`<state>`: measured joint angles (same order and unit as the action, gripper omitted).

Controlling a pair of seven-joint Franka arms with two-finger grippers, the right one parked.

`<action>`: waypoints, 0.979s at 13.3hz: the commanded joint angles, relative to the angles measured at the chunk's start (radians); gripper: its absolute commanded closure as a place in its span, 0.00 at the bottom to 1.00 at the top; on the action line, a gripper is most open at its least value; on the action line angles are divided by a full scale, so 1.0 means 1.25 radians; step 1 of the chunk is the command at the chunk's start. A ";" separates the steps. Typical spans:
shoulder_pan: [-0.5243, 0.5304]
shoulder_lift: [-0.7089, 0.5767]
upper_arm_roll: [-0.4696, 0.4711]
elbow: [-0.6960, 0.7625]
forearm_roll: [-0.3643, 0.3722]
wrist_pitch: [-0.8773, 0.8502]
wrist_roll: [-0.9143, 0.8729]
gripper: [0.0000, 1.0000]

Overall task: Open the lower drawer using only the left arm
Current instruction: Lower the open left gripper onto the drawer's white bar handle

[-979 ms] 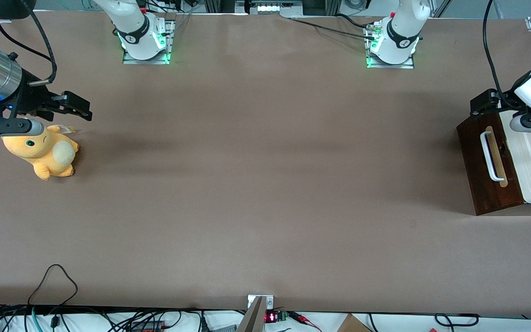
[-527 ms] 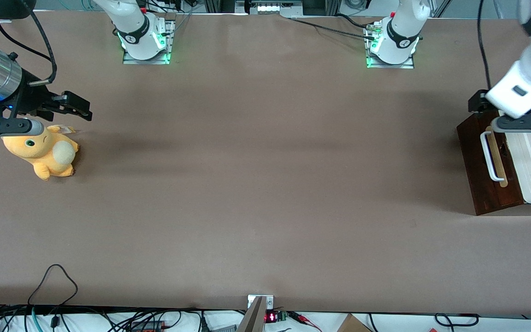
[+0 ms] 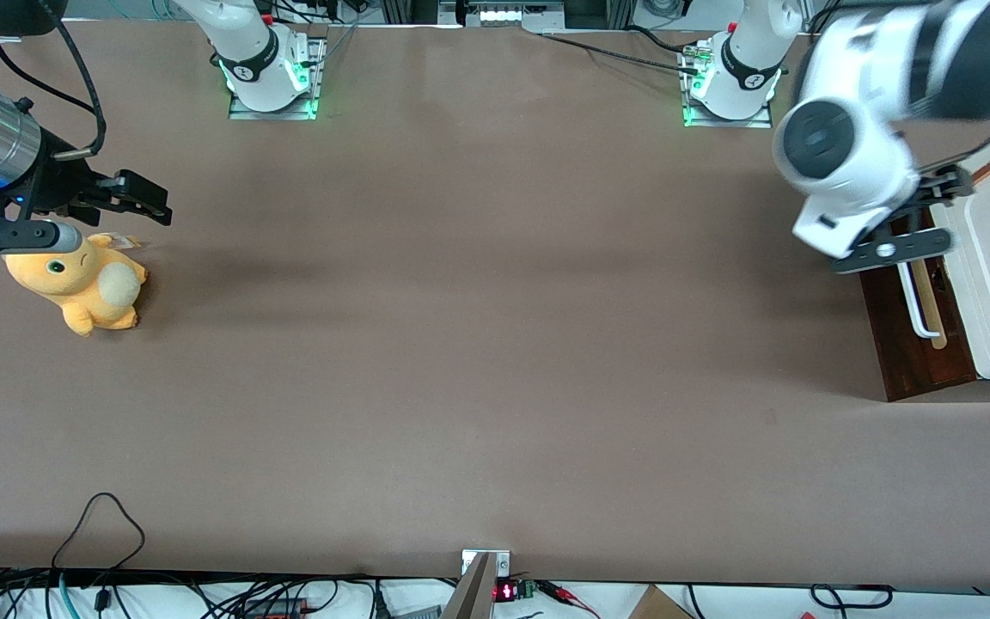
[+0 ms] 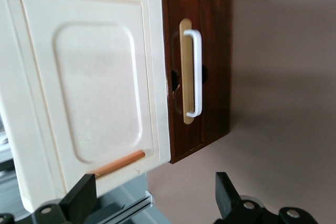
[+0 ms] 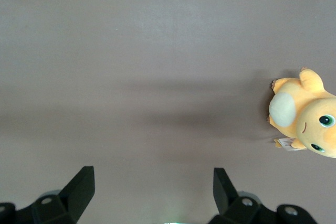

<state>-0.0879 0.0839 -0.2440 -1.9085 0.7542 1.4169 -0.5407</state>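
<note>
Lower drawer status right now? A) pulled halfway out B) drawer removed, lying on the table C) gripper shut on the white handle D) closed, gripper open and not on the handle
D: the lower drawer sits flush under the cream panel with no pale inside showing, and the gripper hangs open above the cabinet, clear of the white bar handle.
</note>
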 commanded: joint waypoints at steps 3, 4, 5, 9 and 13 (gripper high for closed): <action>0.002 0.025 -0.017 -0.185 0.140 0.048 -0.208 0.00; 0.003 0.033 -0.017 -0.226 0.182 0.076 -0.226 0.00; 0.006 0.053 -0.015 -0.257 0.234 0.100 -0.253 0.00; 0.009 0.141 -0.006 -0.281 0.355 0.108 -0.258 0.00; 0.014 0.198 0.085 -0.275 0.508 0.234 -0.261 0.00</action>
<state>-0.0794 0.3051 -0.1783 -2.2645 1.3183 1.6437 -0.8572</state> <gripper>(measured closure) 0.000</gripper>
